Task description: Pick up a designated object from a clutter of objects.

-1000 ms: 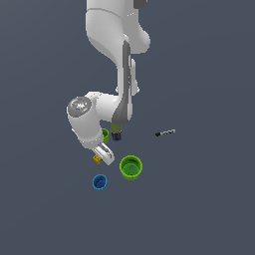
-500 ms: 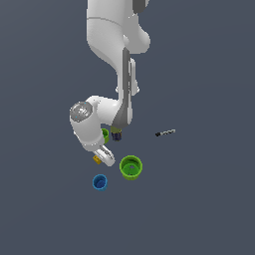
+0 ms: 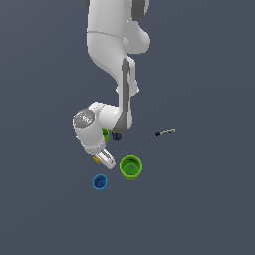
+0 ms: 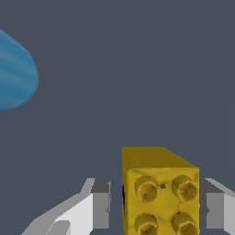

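The white arm [image 3: 112, 64] reaches down over the middle of the dark grey desk [image 3: 209, 199], its wrist bent low so that the gripper [image 3: 102, 158] sits just above the surface. In the wrist view the jaws are spread, with 1 finger [image 4: 98, 204] standing clear of the yellow cube [image 4: 160, 190] by a narrow gap and the other finger [image 4: 215, 206] just beside its opposite face; whether that side touches cannot be told. The yellow cube lies between the 2 fingers, its near face showing 4 round studs. In the exterior view only a sliver of it [image 3: 95, 160] shows at the gripper tip, near the middle of the desk.

The blue cup [image 3: 99, 182] stands just beside the gripper, toward the desk's near edge, and its rounded side [image 4: 16, 75] fills 1 corner of the wrist view. The large green cup [image 3: 131, 167] stands upright, close to the gripper on the exterior view's right. A smaller green cup [image 3: 105, 134] is mostly hidden behind the wrist. The thin dark stick [image 3: 165, 132] lies flat, well apart from the rest, toward the exterior view's right edge of the desk.
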`<state>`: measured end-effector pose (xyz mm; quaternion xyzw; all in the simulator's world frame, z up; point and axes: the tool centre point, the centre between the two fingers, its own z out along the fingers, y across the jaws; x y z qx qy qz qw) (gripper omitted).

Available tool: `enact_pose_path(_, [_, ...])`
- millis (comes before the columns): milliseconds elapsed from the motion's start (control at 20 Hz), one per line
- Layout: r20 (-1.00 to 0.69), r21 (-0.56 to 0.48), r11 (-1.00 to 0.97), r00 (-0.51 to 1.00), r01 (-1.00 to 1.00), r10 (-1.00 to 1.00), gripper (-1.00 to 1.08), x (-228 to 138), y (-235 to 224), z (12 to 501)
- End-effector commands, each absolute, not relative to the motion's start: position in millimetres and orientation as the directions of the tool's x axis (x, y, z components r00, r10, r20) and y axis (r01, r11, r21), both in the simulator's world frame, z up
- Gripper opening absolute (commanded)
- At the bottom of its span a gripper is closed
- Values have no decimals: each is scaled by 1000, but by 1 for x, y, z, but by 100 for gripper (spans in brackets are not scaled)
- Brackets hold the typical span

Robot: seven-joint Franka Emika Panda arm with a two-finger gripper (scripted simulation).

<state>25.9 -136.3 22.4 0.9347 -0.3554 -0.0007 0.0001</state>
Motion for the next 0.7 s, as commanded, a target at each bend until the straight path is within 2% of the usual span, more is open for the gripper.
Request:
enact_pose_path(0, [0, 0, -747, 747, -664, -664, -100, 26, -136, 22])
enact_pose_path(650, [-1, 0, -748, 748, -664, -664, -100, 25, -137, 26])
